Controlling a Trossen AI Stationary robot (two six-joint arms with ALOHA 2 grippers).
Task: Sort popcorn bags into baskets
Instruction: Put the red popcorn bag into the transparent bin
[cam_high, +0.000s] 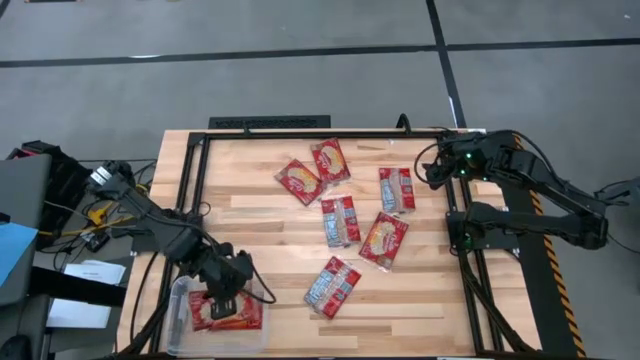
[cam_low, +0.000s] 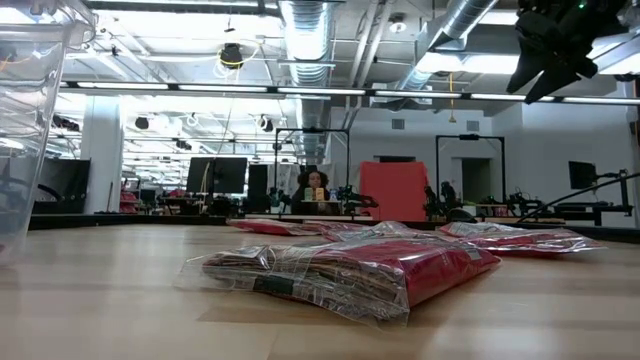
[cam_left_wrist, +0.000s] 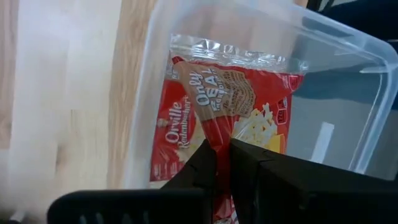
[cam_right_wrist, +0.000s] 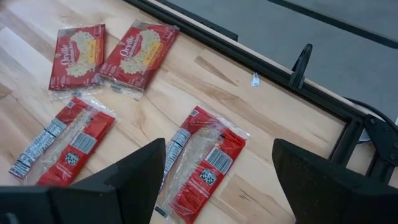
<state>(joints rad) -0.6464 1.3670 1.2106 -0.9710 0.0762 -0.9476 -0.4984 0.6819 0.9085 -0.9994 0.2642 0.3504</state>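
Note:
My left gripper (cam_high: 225, 290) (cam_left_wrist: 222, 162) is over the clear tub (cam_high: 180, 290) (cam_left_wrist: 348, 112) at the table's near left corner, shut on a red popcorn bag (cam_left_wrist: 186, 118) inside it. Red packets (cam_high: 228, 312) show in the tub from above. Six more bags lie flat on the table, among them two at the far side (cam_high: 298, 181) (cam_high: 331, 160) and one nearest (cam_high: 332, 286) (cam_low: 350, 270). My right gripper (cam_high: 432, 165) (cam_right_wrist: 219, 149) hangs open above the table's far right, over the bags (cam_right_wrist: 202, 162). My left gripper pinches the popcorn bag between its two fingers, on a red part near the end closest to the wrist. The fingers come from above, slanting down into the tub. The bag's clear far seam (cam_left_wrist: 230, 53) lies by the tub wall.
A black frame (cam_high: 330, 132) runs along the table's far edge and both sides. The tub's wall (cam_low: 30, 130) stands at the left in the low view. Bare wood (cam_high: 250, 230) lies between the tub and the loose bags. Cables and boxes (cam_high: 60, 230) sit off the table's left.

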